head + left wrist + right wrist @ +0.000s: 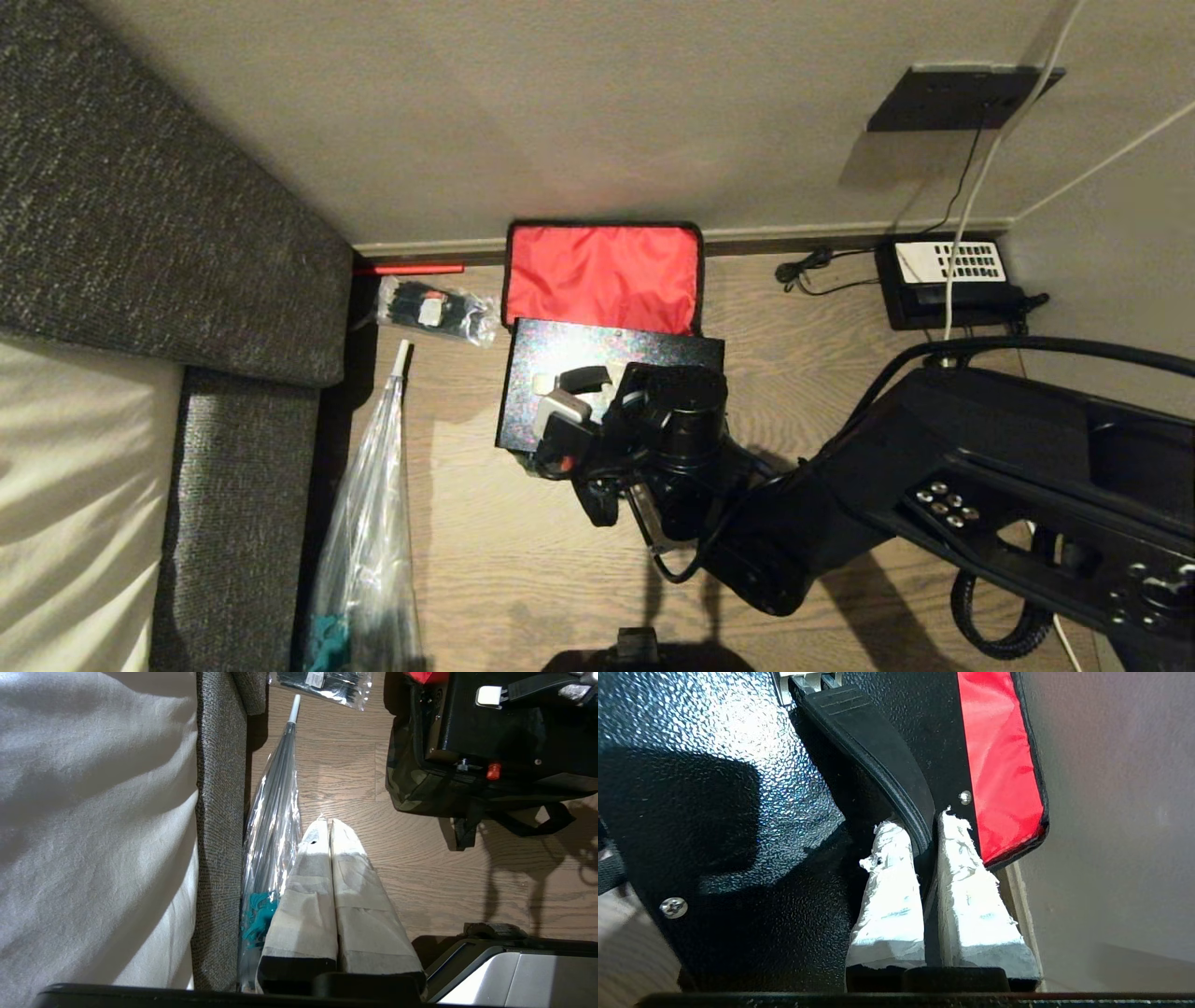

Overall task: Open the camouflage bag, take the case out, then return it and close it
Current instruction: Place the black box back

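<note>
The camouflage bag (602,275) stands on the wood floor by the wall, with its red-lined lid (999,765) flipped back against the wall. Its camouflage side (411,788) sags below the case. The case (597,350), black and sparkly, sits in the bag's open top with its red latch (493,771) showing. My right gripper (920,823) is shut on the case's black handle (873,746), one taped finger on each side; in the head view the right gripper (574,411) is over the case's near part. My left gripper (325,821) hangs shut and empty above the floor, left of the bag.
A grey upholstered sofa edge (140,233) runs along the left. A clear plastic umbrella (369,523) lies beside it, and a small packet of black items (434,310) lies near the wall. A black telephone (948,280) with cables sits at the right corner.
</note>
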### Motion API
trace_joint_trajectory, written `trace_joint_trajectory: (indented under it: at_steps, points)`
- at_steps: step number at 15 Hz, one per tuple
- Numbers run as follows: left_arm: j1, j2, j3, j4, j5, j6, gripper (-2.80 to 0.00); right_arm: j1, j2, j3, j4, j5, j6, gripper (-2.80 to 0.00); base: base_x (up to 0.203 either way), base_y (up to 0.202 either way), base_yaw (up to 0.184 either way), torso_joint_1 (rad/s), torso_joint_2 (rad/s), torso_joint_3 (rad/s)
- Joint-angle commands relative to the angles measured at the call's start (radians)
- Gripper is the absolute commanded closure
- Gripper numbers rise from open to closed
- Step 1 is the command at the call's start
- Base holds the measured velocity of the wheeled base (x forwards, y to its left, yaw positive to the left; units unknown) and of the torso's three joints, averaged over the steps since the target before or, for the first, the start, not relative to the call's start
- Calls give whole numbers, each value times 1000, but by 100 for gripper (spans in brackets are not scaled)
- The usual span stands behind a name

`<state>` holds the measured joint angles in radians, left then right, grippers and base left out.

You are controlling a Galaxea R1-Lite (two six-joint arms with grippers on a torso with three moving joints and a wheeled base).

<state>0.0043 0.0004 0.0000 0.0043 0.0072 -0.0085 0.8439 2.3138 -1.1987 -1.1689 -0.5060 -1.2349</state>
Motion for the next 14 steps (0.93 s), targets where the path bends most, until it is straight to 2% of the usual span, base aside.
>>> trace_joint_trajectory:
  at_steps: [1,6,14]
  points:
    - [0,0,3,0,0,-1,0,-20,33,-5,-6,-2,-5,0,0,0,0,0,0,0]
    - [0,0,3,0,0,-1,0,-52,67,-27,-21,4,-5,0,0,0,0,0,0,0]
    - [0,0,3,0,0,-1,0,-53,46,-38,-6,5,-18,0,0,0,0,0,0,0]
